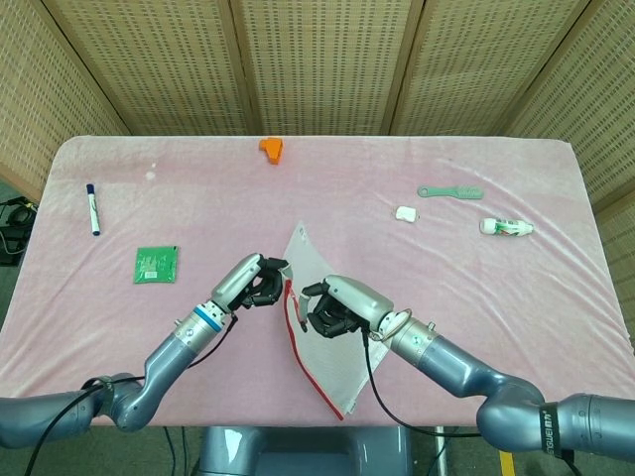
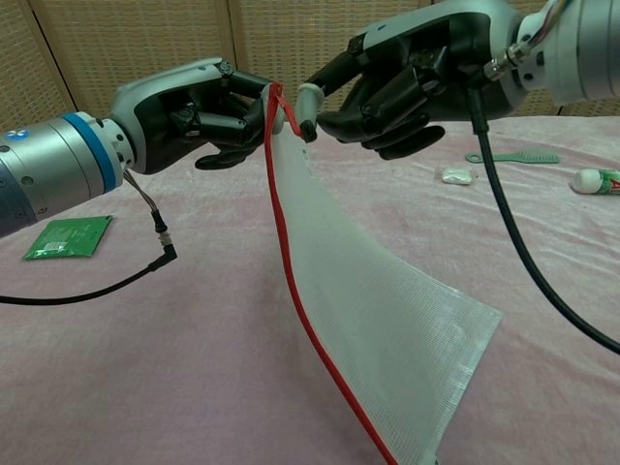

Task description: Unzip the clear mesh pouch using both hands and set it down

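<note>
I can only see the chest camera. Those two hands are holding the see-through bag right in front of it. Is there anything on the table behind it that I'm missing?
Observer: Yes. The head view shows an orange object near the far edge, hidden from you by the mesh pouch.
Operator: Anything off to the left?
Observer: A marker lies beyond the green card, near the left edge.
Operator: Where does the bag's bottom end?
Observer: Its lower corner reaches close to the near edge of the table.

Pouch (image 2: 387, 300): clear white mesh, red zipper edge. Desk (image 1: 347, 188): pink cloth. Card (image 1: 157, 264): green. Comb (image 1: 451, 192): green. Marker (image 1: 92, 209): white, blue cap.
</note>
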### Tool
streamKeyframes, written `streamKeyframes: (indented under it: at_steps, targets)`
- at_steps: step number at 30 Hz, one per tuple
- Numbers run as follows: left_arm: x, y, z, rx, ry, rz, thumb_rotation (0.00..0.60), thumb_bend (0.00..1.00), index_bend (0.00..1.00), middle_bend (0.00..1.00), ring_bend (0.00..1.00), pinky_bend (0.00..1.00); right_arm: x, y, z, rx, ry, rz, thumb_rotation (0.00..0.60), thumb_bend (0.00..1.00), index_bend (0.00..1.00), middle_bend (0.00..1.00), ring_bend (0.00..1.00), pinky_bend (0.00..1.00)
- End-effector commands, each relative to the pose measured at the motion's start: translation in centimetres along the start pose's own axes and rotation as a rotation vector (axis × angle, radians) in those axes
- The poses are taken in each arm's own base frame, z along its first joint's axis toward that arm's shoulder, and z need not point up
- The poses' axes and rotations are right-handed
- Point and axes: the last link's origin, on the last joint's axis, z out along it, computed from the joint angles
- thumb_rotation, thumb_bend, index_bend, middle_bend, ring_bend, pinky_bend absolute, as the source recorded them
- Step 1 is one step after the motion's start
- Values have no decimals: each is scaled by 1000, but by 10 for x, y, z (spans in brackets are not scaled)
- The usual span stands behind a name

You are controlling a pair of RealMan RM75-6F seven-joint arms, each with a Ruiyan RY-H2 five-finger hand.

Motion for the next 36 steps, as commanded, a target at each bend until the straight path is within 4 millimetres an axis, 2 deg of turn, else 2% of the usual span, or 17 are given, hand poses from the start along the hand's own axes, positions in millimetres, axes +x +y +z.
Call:
streamKeyframes:
  at_steps: [1,24,36]
  targets:
    - [-1,2,2,3,2,-29,600,833,816,882,824,927,-2,1,1,-5,-8,-9,600,744,811,999,984,1000]
    - [3,22,19,-19,36,-123,600,833,817,882,824,927,-9,9,1,-51,-27,-68,600,744,811,999,984,1000]
    - [26,33,23,-42,115,-160,600,833,817,882,824,927,-7,20,-1,-86,-34,-114,600,745,811,999,984,1000]
